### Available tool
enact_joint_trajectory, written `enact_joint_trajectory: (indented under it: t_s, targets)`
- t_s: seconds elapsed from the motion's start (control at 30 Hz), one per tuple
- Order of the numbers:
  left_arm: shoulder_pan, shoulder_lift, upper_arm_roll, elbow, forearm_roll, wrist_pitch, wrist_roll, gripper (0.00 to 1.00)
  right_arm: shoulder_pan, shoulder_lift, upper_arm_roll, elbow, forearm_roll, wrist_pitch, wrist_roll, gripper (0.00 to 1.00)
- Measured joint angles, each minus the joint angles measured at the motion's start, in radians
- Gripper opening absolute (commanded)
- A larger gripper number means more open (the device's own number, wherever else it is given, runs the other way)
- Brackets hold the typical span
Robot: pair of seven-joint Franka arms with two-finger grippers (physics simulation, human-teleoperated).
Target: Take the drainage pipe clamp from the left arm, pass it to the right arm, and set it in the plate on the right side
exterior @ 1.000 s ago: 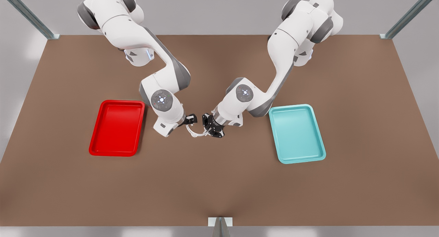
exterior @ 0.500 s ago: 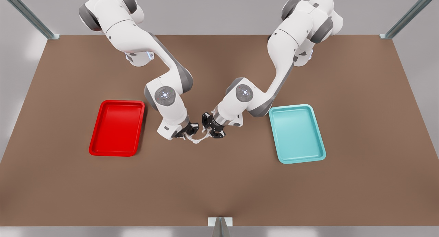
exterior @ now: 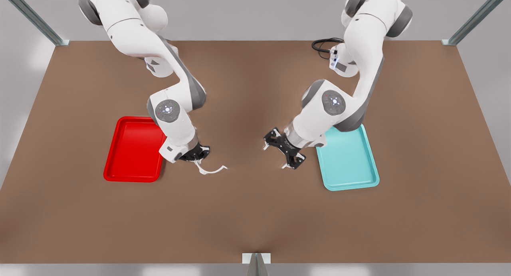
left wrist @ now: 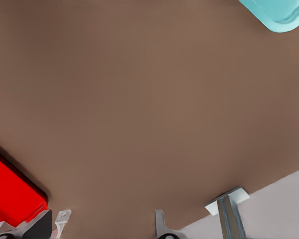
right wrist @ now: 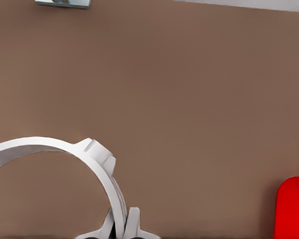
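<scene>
In the left half of the front view, just right of the bright red shallow rectangular tray [exterior: 135, 148], my right end effector [exterior: 195, 156] hangs low over the brown bench [exterior: 255, 216]. It is clenched on the drainage pipe clamp [exterior: 209, 171], a thin white half-ring strip with small tabs. I pinch it at one end only, so the arc sticks out freely toward the centre of the frame. The right wrist view shows the same: the two fingers are pressed on the strip and the curve rises away from them. The clamp seems to be above the bench and outside the tray, with its free end near the surface; I cannot tell if it touches.

My left end effector [exterior: 274, 157] is right of centre, off the left side of the teal tray [exterior: 351, 164] of the same shape. It is released, with the fingers spread wide and nothing between them, and it is drawing back to the right, well apart from the clamp.

I judge the handover finished, because only the right arm has the part. What remains is to carry it over the red rim and let it go inside. The end grip is thin, so the strip may swing or slip.
</scene>
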Motion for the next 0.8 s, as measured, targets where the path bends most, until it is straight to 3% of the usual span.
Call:
enact_joint_trajectory:
  t_s: [0.17, 0.33, 0.5, 0.7, 0.73, 0.77, 0.8]
  targets:
    - [0.231, -0.014, 0.027, 0.024, 0.081, -0.227, 0.376, 1.00, -0.206, -0.166, 0.007, -0.272, 0.000, 0.073, -0.057, 0.21]
    - [0.361, -0.259, 0.041, -0.091, 0.201, -0.358, 0.934, 1.00, -0.372, -0.306, 0.012, -0.480, 0.002, 0.119, -0.128, 0.21]
    - [0.376, -0.367, 0.049, -0.178, 0.263, -0.418, 1.419, 1.00, -0.481, -0.227, 0.012, -0.527, 0.004, 0.145, -0.190, 0.21]
    - [0.357, -0.274, 0.042, -0.124, 0.283, -0.437, 1.858, 1.00, -0.571, -0.101, 0.012, -0.524, 0.004, 0.227, -0.274, 0.21]
    - [0.342, -0.271, 0.042, -0.123, 0.285, -0.438, 1.917, 1.00, -0.577, -0.094, 0.012, -0.524, 0.004, 0.237, -0.287, 0.65]
    - [0.335, -0.270, 0.043, -0.122, 0.286, -0.437, 1.974, 1.00, -0.579, -0.088, 0.011, -0.524, 0.000, 0.245, -0.296, 0.96]
    - [0.334, -0.268, 0.044, -0.121, 0.287, -0.434, 2.027, 1.00, -0.581, -0.085, 0.011, -0.520, -0.006, 0.252, -0.303, 1.00]
